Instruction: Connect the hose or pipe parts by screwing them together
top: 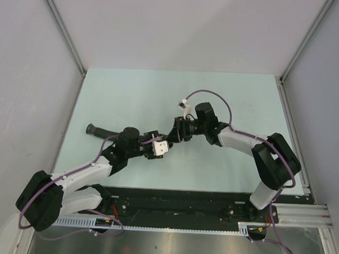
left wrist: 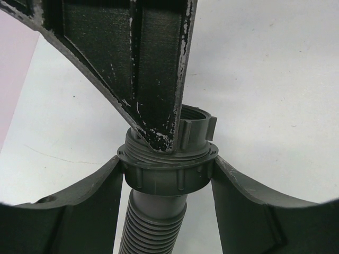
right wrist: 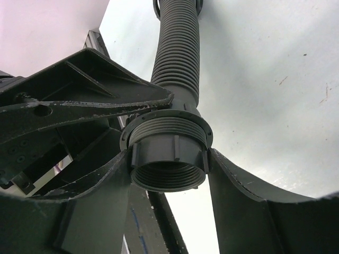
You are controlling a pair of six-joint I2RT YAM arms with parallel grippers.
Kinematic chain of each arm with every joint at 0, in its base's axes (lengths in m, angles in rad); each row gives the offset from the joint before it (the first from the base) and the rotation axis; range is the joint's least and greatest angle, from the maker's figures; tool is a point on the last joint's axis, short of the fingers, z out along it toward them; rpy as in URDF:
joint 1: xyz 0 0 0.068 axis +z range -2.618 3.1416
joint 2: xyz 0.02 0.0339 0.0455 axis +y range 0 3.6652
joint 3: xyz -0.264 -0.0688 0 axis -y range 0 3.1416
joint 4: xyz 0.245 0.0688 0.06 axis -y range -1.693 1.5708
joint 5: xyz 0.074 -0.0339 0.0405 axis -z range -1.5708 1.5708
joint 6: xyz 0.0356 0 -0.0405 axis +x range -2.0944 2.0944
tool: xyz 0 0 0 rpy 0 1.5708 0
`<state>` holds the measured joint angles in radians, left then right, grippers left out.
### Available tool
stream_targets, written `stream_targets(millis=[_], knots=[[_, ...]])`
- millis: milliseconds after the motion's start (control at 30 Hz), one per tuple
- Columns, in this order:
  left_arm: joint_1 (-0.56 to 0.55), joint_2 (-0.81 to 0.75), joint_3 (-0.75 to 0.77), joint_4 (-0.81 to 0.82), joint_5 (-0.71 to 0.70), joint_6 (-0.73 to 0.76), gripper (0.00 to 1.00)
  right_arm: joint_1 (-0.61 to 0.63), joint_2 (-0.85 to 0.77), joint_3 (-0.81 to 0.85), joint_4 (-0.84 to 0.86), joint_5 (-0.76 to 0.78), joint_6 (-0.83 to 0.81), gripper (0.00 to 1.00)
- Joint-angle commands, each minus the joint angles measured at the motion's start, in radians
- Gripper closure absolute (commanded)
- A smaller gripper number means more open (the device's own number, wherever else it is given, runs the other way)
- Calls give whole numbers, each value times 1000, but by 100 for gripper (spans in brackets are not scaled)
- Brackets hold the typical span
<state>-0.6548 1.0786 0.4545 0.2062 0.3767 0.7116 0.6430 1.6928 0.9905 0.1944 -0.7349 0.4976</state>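
The hose part is a dark corrugated tube (left wrist: 153,222) ending in a threaded collar (left wrist: 167,177). My left gripper (left wrist: 168,164) is shut on that collar, one finger on each side. The knurled ring nut (right wrist: 167,159) sits end-on against the collar's thread, and my right gripper (right wrist: 169,159) is shut on it, its fingers pressed to the nut's ribs. In the top view both grippers meet mid-table, the left gripper (top: 163,142) facing the right gripper (top: 178,130). The hose's far flared end (top: 93,129) lies on the table to the left.
The pale green table (top: 238,102) is enclosed by grey walls at left, right and back. A black rail (top: 172,203) with the arm bases runs along the near edge. A purple cable (top: 216,95) loops above the right wrist.
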Motion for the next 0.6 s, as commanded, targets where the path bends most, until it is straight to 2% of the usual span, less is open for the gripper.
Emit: stream_targets(millis=[0, 267, 567], knots=[[-57, -36, 41, 291, 261, 51, 100, 47, 24, 83, 68, -106, 84, 100], [-63, -22, 33, 291, 263, 61, 100, 40, 34, 97, 16, -136, 108, 100], [-89, -11, 29, 289, 220, 88, 100, 47, 76, 100, 115, -156, 350, 100]])
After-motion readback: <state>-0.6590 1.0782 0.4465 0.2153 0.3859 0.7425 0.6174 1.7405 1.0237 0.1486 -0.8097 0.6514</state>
